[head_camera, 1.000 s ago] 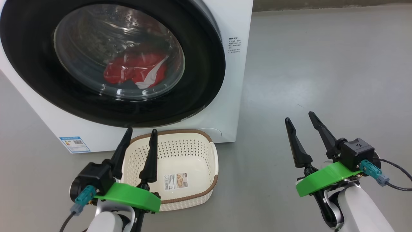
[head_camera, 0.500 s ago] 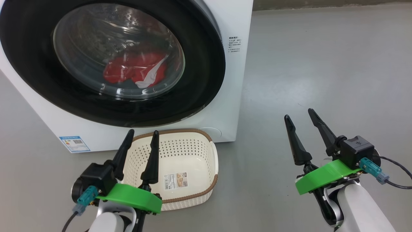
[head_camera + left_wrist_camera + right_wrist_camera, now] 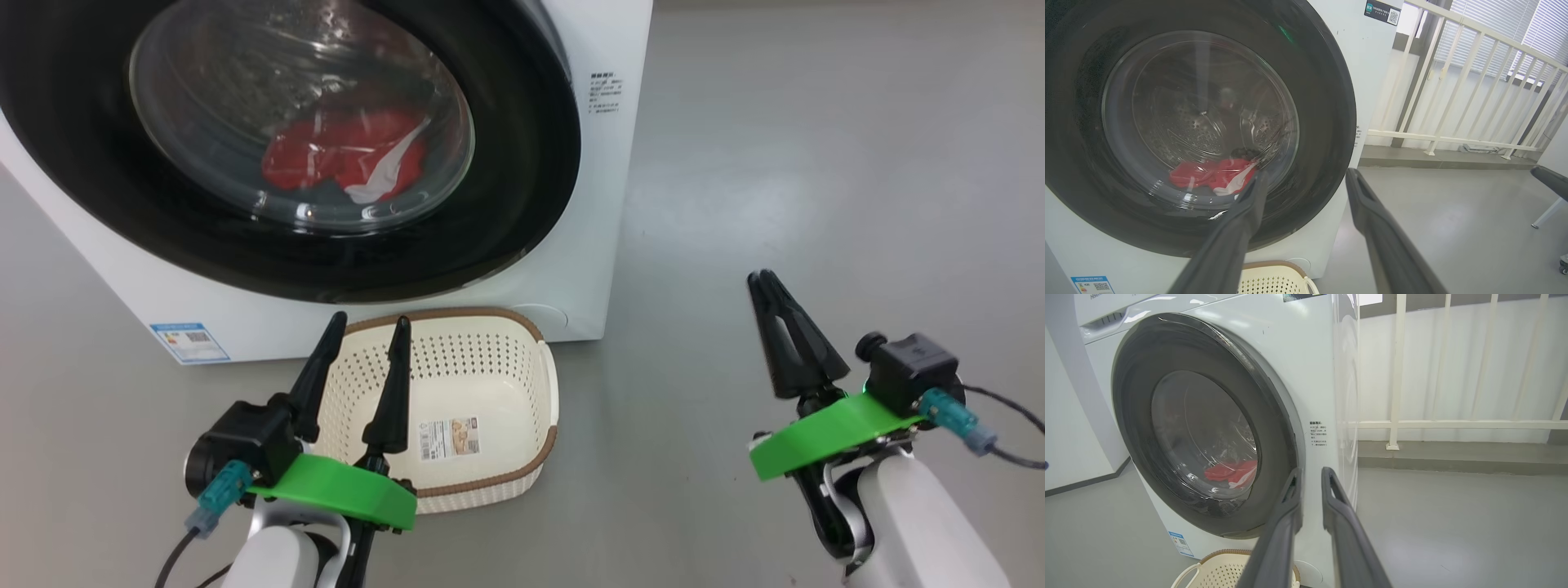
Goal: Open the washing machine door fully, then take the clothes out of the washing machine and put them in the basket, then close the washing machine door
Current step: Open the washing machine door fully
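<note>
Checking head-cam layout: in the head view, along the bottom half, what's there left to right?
Left to right: blue label → left gripper → paper label → right gripper. The basket is skipped: the left gripper overlaps it.

Black-rimmed door [image 3: 522, 163] shut; red clothes [image 3: 326, 159] inside (behind glass); basket [image 3: 457, 367] before washing machine [image 3: 611, 212].
</note>
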You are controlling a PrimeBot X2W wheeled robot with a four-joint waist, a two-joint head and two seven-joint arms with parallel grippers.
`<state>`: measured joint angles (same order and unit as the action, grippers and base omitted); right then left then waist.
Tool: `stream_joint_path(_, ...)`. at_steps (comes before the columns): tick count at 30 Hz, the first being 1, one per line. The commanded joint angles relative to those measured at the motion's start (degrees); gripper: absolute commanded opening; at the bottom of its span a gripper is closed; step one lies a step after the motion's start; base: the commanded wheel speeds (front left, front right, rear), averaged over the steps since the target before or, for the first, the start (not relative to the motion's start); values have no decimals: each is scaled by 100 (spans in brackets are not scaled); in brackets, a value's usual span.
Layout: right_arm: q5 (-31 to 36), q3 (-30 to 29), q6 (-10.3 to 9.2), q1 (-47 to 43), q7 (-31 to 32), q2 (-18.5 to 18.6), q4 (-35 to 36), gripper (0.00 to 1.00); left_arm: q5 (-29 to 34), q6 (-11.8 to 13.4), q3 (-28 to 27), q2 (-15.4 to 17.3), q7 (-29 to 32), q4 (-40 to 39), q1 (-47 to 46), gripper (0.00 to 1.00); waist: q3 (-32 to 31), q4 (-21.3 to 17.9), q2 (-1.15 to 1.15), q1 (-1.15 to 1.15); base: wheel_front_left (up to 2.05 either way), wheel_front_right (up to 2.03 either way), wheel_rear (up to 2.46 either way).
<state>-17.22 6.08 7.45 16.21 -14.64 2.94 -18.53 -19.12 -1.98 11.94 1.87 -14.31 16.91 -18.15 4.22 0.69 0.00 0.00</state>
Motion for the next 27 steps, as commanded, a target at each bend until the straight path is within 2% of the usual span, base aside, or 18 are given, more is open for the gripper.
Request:
stream_joint_path(1, -270, 111, 3, 295, -36, -6, 137, 0, 32, -5, -137, 100, -69, -212, -246, 100, 124, 50, 0, 0, 0, 0, 0)
stream_joint_path(8, -2494, 285, 3, 740, -36, -6, 30, 0, 37, -3, -68, 100, -69, -548, -365, 100, 484, 113, 0, 0, 0, 0, 0)
stream_joint_path(14, -3767, 423, 3, 1372, 70, 4, -37, 0, 82, 16, 6, 100, -69, -907, -484, 100, 903, 149, 0, 0, 0, 0, 0)
stream_joint_path(21, -5278, 370, 3, 2001, 691, 187, 241, 0, 148, 28, 70, 100, -69, -1283, -686, 100, 1443, 218, 0, 0, 0, 0, 0)
stream_joint_path(27, -6293, 309, 3, 2476, 1280, 342, 372, 0, 264, 18, 87, 100, -69, -1406, -809, 100, 1833, 266, 0, 0, 0, 0, 0)
